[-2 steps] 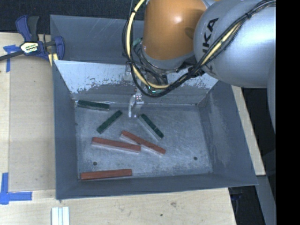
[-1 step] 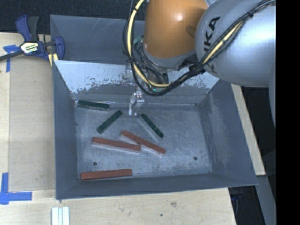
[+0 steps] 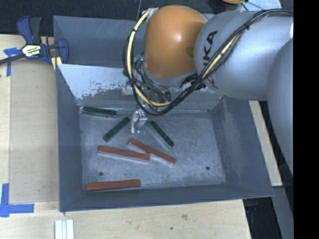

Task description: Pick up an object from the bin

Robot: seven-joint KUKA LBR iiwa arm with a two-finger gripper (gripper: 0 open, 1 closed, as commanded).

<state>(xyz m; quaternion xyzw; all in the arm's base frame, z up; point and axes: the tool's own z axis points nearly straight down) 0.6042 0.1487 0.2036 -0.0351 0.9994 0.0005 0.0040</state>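
Dim bin [image 3: 70, 153], soft glare on orange cover [image 3: 172, 34]

in front, a flat reddish-brown bar [image 3: 112, 185]; behind it, a second reddish-brown bar [image 3: 123, 154] beside a slanted third bar [image 3: 152, 151]; back left, a dark green strip [image 3: 98, 112].

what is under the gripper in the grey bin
Grey metal bin floor between two dark green flat sticks; the gripper itself covers the spot directly beneath it.

silver-grey KUKA arm [image 3: 249, 54] reaches in from upper right | orange dome wrist cover [image 3: 172, 41] at upper centre | small metal gripper [image 3: 138, 122] points down, mid-frame
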